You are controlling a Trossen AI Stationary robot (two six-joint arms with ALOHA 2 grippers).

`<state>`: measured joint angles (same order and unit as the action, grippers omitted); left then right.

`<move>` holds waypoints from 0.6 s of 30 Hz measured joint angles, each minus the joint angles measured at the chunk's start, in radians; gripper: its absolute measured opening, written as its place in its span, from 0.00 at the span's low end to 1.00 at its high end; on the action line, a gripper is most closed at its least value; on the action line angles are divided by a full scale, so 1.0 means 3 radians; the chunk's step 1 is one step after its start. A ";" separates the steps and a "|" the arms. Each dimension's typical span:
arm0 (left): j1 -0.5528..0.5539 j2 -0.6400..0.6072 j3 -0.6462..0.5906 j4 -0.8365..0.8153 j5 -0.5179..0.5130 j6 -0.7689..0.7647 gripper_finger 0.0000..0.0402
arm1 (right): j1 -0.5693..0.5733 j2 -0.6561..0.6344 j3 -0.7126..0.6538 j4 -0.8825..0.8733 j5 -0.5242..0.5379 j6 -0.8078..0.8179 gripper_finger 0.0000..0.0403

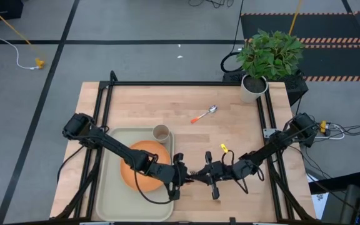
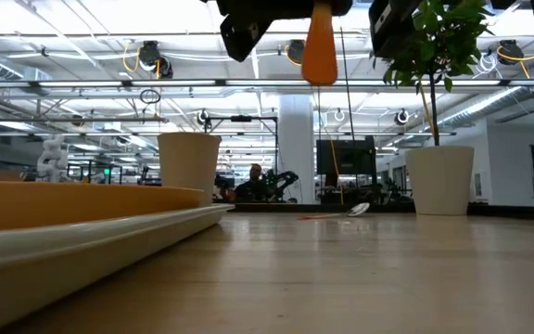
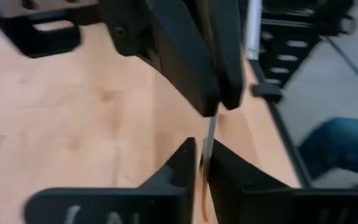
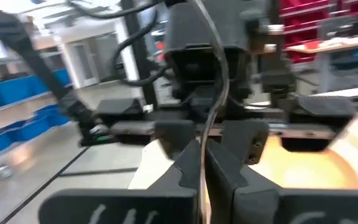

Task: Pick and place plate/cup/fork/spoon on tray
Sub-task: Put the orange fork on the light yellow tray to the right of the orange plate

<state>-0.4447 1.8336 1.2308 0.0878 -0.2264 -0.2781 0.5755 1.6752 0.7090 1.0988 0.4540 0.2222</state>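
The orange plate (image 1: 144, 167) lies on the pale tray (image 1: 112, 200) at the table's near left. The tan cup (image 1: 161, 132) stands on the tray's far right corner, beside the plate. The spoon (image 1: 204, 115) lies on the bare table farther back. My left gripper (image 1: 184, 177) and my right gripper (image 1: 205, 175) meet tip to tip just right of the tray, both shut on the fork (image 3: 209, 134). The fork's orange handle (image 2: 319, 46) hangs between them above the table. The tines are hidden. My left gripper pinches the fork between its two fingers where the metal shaft meets the orange handle (image 3: 201, 194). It comes slanting down from the table's left. The fork is lifted clear of the table. My right gripper pinches the fork's thin metal shaft (image 4: 211, 124) between its two fingers. It comes level from the table's right, facing my left gripper. The shaft bridges the short gap between the two pairs of fingers (image 3: 213, 102).
A white plant pot (image 1: 253, 87) with a green plant stands at the table's far right corner. Black frame rails (image 1: 180, 83) run along the table's far, left and right sides. Bare wood lies between the tray and the right rail.
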 joint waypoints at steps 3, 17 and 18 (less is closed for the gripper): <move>-0.0049 0.0000 -0.0001 0.0005 -0.0404 -0.0021 0.21 | 0.0029 0.0004 0.0000 0.0001 0.0262 -0.0008 0.00; -0.0147 0.0000 -0.0001 0.0290 -0.1412 0.0059 0.43 | 0.0375 0.0000 0.0000 0.0362 0.1731 -0.0511 0.00; -0.0162 0.0000 -0.0001 0.0350 -0.1494 0.0104 0.42 | 0.0390 0.0000 0.0000 0.0363 0.1821 -0.0521 0.00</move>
<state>-0.4933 1.8336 1.2304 0.1930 -0.6748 -0.2468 0.6923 1.6752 0.7090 1.2076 1.0003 0.0658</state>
